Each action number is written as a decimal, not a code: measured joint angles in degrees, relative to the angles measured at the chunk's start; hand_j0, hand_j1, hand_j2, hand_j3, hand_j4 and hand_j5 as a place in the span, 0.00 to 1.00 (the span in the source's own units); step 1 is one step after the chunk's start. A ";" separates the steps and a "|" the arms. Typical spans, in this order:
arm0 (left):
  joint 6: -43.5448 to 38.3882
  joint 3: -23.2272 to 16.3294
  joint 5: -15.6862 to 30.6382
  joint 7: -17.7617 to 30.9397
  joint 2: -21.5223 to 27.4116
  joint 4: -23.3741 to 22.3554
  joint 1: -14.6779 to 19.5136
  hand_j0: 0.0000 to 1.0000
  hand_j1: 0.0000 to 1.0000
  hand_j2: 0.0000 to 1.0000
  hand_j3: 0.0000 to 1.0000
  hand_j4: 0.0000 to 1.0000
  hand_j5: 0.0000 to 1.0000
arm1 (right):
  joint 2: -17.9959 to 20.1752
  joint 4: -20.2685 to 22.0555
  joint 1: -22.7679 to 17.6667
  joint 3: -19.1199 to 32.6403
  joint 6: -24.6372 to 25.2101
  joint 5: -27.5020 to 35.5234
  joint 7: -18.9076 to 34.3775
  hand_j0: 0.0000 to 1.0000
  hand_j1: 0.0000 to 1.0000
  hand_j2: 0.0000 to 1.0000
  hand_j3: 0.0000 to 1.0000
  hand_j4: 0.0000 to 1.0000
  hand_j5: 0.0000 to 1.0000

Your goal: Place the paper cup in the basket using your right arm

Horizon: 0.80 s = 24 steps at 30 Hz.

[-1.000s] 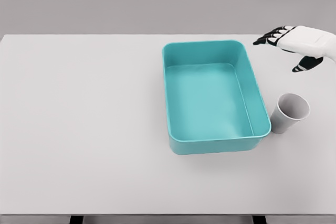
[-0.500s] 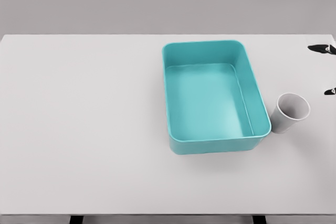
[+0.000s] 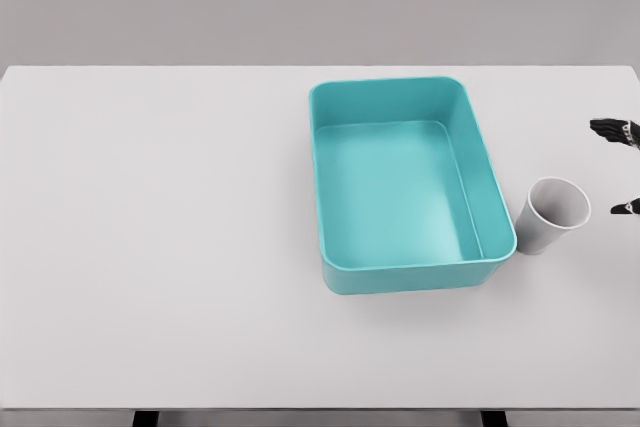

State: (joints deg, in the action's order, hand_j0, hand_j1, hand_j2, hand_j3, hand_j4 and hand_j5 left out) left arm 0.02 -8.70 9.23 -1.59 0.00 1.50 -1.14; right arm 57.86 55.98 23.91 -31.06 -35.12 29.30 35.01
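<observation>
Black fingertips: only the dark tips of the right hand show at the 3 o'clock edge of the view, one group higher and one tip lower, well apart from each other, so the fingers look spread wide and hold nothing.
Rest of the hand: cut off by the frame; palm and arm are out of sight.
Left arm: not visible anywhere.
Paper cup: white, standing on the table with its open mouth tipped toward the viewer, just beside the basket's near right corner; whether it touches the wall I cannot tell. It sits at about 9 o'clock from the fingertips, near but untouched.
Basket: teal, rectangular, open-topped, nothing in it, at 9 o'clock from the cup.
Table: plain white top.
Handling, as I judge it: the cup looks light and thin-walled, easy to crush or knock over, and likely a bit slick.
Where to hold: around the side wall near mid-height, thumb opposite the fingers, with a gentle squeeze.
Task stage: cup not yet grasped.
</observation>
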 measured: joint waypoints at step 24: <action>-0.01 0.00 0.00 0.00 0.00 0.00 0.00 1.00 1.00 1.00 1.00 1.00 1.00 | 0.10 3.84 -0.18 -7.63 0.01 -0.13 0.00 1.00 1.00 1.00 1.00 1.00 1.00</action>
State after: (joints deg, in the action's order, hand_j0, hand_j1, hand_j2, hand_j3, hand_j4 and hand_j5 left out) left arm 0.00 -8.70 9.23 -1.59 0.00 1.50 -1.14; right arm 57.96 59.82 23.73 -38.70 -35.11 29.17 35.01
